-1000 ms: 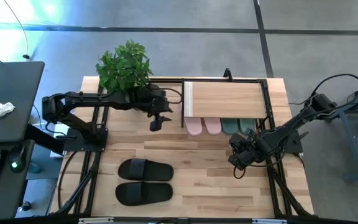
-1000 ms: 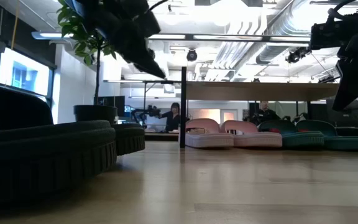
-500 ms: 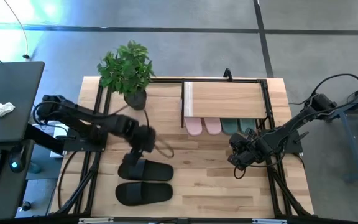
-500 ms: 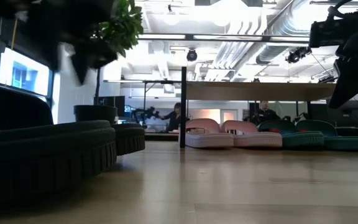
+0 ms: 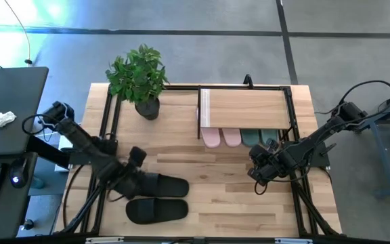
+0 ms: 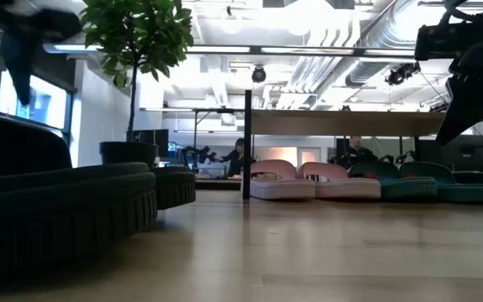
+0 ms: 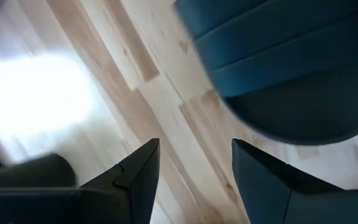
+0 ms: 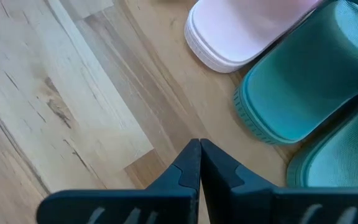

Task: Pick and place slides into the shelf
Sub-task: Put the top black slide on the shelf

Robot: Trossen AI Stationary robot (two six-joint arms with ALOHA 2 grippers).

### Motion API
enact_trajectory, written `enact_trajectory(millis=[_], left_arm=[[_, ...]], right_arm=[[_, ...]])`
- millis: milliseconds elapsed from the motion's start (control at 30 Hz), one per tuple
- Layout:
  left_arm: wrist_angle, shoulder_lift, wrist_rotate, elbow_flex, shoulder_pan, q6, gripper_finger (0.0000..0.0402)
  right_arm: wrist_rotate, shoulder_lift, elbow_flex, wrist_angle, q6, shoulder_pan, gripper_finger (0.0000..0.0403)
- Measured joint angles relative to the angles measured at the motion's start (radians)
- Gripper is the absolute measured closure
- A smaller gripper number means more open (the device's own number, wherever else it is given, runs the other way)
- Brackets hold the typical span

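Looking at the two black slides [image 5: 158, 196], I see them side by side near the bench's [image 5: 229, 203] front edge, left of centre. My left gripper [image 5: 135, 177] hangs low over the rear one's left end, fingers parted with nothing between them, its arm stretched from the left edge. Pink slides [image 5: 221, 138] and green slides [image 5: 256, 139] sit under the shelf [image 5: 246, 108] by the back edge. My right gripper [image 5: 257, 177] hovers in front of the green pair, fingers pressed together and empty. Bare wood lies open between the black pair and the shelf. A second ago the left gripper was up beside the plant [image 5: 137, 78]; it has swung down since.
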Motion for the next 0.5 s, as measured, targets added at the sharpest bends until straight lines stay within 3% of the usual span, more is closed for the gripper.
enact_trajectory(millis=[233,400,500], left_arm=[[0.02,0.0,-0.219,-0.045,-0.267,-0.228,0.0218],[0.081,0.0,-0.229,-0.148,-0.411,-0.392,0.0218],[0.173,0.0,-0.294,-0.22,-0.478,-0.429,0.0218]], right_arm=[[0.027,0.0,0.0,0.003,0.002,0.0,0.0403],[0.042,0.0,0.0,0.003,-0.001,0.0,0.0403],[0.042,0.0,0.0,0.003,0.006,0.0,0.0403]])
